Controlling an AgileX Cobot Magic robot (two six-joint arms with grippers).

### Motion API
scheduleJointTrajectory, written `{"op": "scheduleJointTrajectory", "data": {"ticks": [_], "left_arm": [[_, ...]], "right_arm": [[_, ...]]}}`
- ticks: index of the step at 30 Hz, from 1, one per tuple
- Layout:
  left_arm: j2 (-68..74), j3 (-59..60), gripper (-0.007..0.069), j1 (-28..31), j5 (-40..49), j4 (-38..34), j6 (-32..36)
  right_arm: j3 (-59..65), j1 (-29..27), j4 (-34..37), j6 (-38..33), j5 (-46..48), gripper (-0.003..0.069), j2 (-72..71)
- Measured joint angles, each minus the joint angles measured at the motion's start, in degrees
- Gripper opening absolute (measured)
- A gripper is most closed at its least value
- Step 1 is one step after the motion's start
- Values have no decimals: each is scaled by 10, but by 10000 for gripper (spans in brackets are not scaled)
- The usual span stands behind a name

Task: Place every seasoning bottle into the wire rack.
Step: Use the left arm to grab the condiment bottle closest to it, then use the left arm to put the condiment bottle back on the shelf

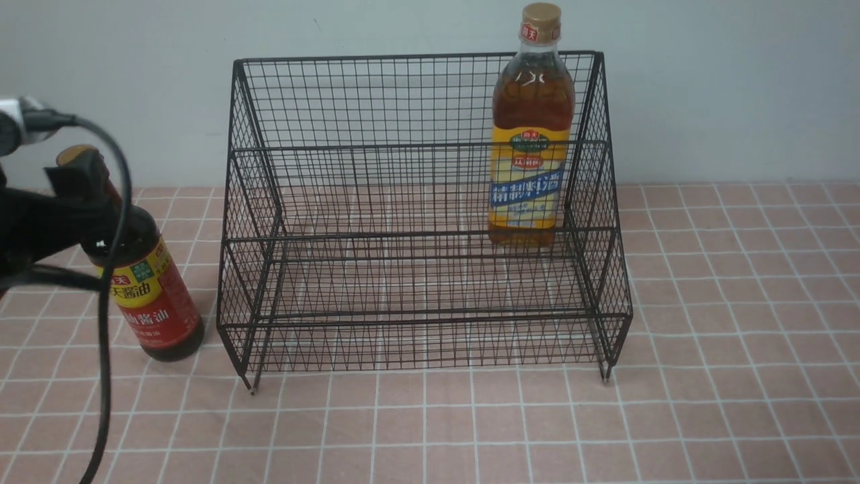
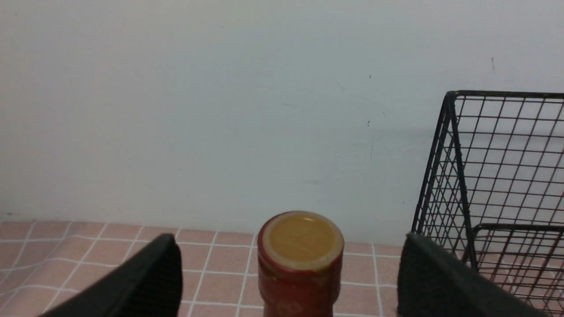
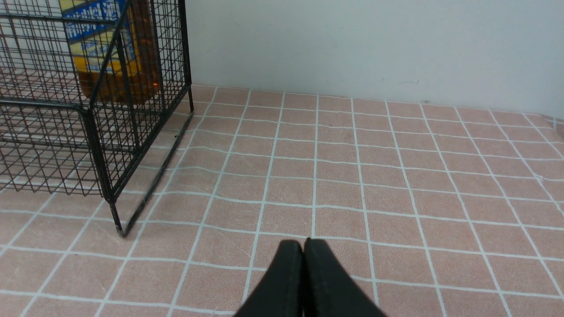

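Left wrist view: left gripper (image 2: 288,248) spread wide astride soy-sauce bottle (image 2: 300,281), not touching; right gripper (image 3: 303,242) clenched.

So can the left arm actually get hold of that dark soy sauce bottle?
Probably yes: the left gripper is open, its fingers either side of the soy sauce bottle at its neck, with nothing between them.

The wire rack (image 1: 403,234) is thin black metal, the amber bottle (image 1: 533,101) glossy clear plastic, the tablecloth (image 1: 739,302) matt.
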Motion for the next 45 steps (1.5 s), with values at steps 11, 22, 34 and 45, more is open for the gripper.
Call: {"op": "scheduleJointTrajectory", "data": {"ticks": [11,22,34,45], "left_arm": [[138,-27,591,0,-82,-2,0],[178,-27,358,0,-126,14,-7],[98,-50,256,0,-43,103,-34],[-20,-239,256,-2,76,107,-34]], "right_arm": [[0,0,0,-1,0,-13,0],[0,0,0,-2,0,-13,0],[0,0,0,7,0,-13,0],[0,0,0,7,0,-14,0]]}}
